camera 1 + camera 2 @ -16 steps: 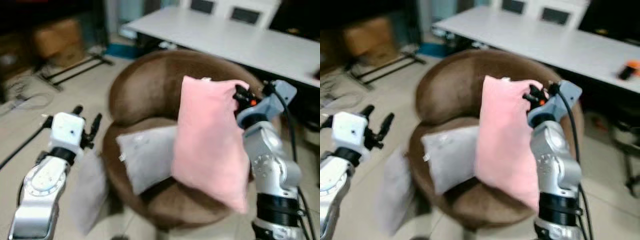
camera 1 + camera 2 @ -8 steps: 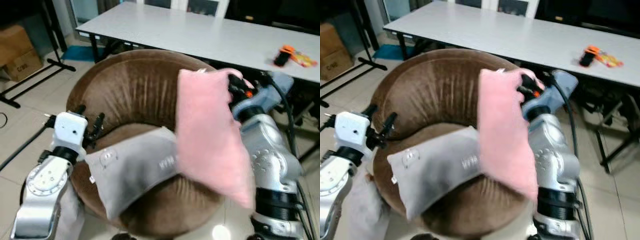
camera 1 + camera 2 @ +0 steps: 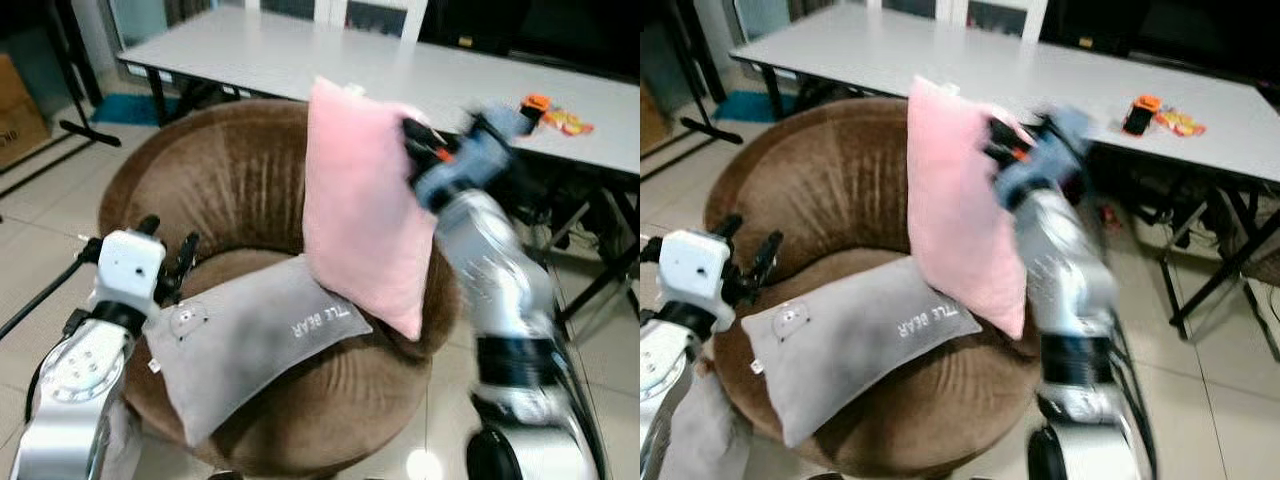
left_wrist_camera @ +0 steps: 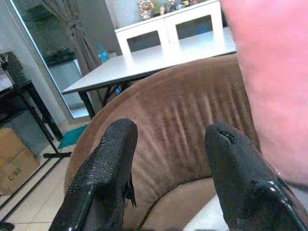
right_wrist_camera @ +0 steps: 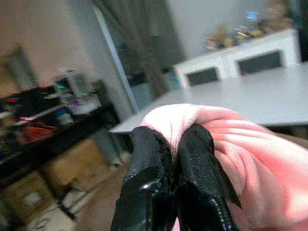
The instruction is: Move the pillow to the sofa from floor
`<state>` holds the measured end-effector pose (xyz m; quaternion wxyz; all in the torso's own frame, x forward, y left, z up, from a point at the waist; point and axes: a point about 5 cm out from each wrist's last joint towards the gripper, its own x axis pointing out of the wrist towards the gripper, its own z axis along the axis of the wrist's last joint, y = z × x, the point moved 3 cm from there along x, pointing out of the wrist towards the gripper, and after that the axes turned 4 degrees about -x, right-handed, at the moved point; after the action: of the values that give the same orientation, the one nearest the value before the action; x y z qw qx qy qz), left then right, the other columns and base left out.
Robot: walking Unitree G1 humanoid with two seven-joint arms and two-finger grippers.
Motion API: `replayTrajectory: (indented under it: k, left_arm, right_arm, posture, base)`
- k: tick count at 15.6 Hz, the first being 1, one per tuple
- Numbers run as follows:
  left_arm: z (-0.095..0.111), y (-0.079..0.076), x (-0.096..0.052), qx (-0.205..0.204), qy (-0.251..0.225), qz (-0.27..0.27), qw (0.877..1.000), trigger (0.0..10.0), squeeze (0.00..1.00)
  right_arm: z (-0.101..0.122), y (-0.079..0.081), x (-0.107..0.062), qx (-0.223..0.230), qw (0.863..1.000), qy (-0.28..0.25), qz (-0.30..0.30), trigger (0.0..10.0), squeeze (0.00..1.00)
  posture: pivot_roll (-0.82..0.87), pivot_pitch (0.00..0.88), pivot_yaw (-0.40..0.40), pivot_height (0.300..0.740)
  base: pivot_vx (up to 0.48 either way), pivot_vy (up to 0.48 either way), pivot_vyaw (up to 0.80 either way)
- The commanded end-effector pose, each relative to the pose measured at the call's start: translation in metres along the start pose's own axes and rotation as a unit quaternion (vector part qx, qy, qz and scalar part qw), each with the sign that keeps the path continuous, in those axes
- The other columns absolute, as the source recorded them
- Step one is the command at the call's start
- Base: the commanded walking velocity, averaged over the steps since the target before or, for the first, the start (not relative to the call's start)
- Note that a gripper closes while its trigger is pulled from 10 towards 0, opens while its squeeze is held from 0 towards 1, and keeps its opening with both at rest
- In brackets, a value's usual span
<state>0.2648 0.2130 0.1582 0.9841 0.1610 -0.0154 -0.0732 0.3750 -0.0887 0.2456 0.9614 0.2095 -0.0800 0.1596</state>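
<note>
Most of the job looks done: the pink pillow is off the floor and hangs over the seat of the round brown sofa, pinched at an upper corner by the right gripper, whose fingers are pressed together on the fabric. What remains is lowering and releasing it. Its long axis runs near upright, its lower corner just above the grey pillow. The left gripper hovers beside the sofa, fingers spread and empty.
</note>
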Motion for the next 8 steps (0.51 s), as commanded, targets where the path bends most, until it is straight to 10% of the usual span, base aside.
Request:
replayTrajectory:
  k: [1,8]
  left_arm:
    - [0.003,-0.005,-0.001,0.005,-0.002,-0.018,1.000,10.0,0.00]
    - [-0.009,-0.028,-0.018,0.018,0.040,-0.124,0.991,10.0,0.00]
  right_arm:
    - [0.010,0.005,0.004,-0.009,1.000,-0.024,0.010,10.0,0.00]
    - [0.006,0.039,0.046,0.073,0.997,-0.022,0.031,10.0,0.00]
  posture:
    - [0.09,0.000,-0.092,0.740]
    - [0.09,0.000,-0.098,0.740]
  base:
    - [0.000,0.000,0.00]
    - [0.000,0.000,0.00]
